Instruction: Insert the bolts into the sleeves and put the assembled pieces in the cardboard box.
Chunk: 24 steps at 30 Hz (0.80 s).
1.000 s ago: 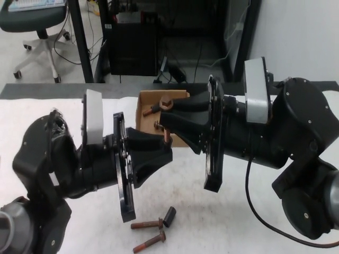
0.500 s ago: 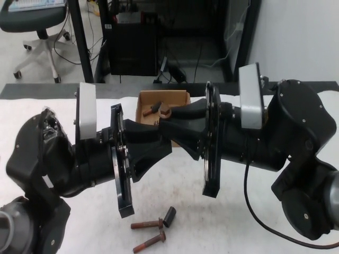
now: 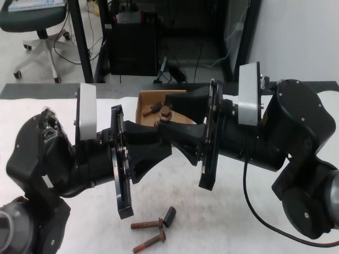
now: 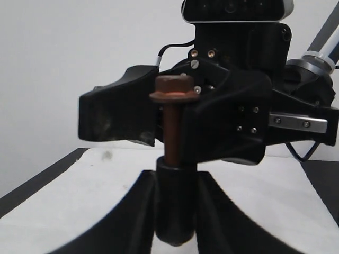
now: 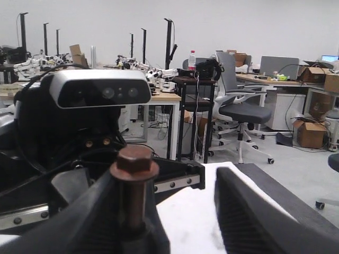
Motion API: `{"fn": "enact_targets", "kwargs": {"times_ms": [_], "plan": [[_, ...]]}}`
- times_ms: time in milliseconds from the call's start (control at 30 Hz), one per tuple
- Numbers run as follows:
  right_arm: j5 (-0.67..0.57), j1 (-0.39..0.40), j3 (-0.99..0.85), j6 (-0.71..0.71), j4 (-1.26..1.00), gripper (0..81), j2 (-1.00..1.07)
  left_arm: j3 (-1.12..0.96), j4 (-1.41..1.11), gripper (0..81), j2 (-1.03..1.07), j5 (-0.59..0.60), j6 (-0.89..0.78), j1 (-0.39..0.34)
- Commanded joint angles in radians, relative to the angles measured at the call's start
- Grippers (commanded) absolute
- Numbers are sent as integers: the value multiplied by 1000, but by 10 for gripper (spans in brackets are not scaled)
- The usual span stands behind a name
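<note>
My left gripper [image 4: 175,182] is shut on a black sleeve [image 4: 175,211], held upright. A rusty brown bolt [image 4: 171,127] stands in the sleeve's top, its hex head and most of its shank still above it. My right gripper [image 5: 180,203] faces the left one with its fingers spread either side of the bolt [image 5: 134,182]; one finger [image 5: 100,222] lies against the shank, the other stands apart. In the high view both grippers meet in front of the cardboard box [image 3: 150,97], with the bolt head [image 3: 166,113] between them.
Inside the box lies an assembled piece [image 3: 153,109]. Two loose bolts [image 3: 147,224] [image 3: 150,242] and a loose black sleeve [image 3: 169,216] lie on the white table near its front edge, below the grippers. Office chairs and desks stand behind the bench.
The two grippers have come together and the bolt's tip has gone into the sleeve. The right gripper's fingers have spread apart from the bolt.
</note>
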Motion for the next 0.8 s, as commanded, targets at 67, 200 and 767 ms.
{"fn": "enact_targets", "kwargs": {"times_ms": [67, 200, 767], "plan": [[20, -1, 1, -8, 26, 510, 0, -7, -39, 3, -14, 11, -9, -2], [20, -1, 1, -8, 26, 510, 0, -7, -39, 3, -14, 11, -9, -2], [100, -14, 1, -50, 149, 510, 0, -7, -39, 3, -14, 11, -9, -2]]}}
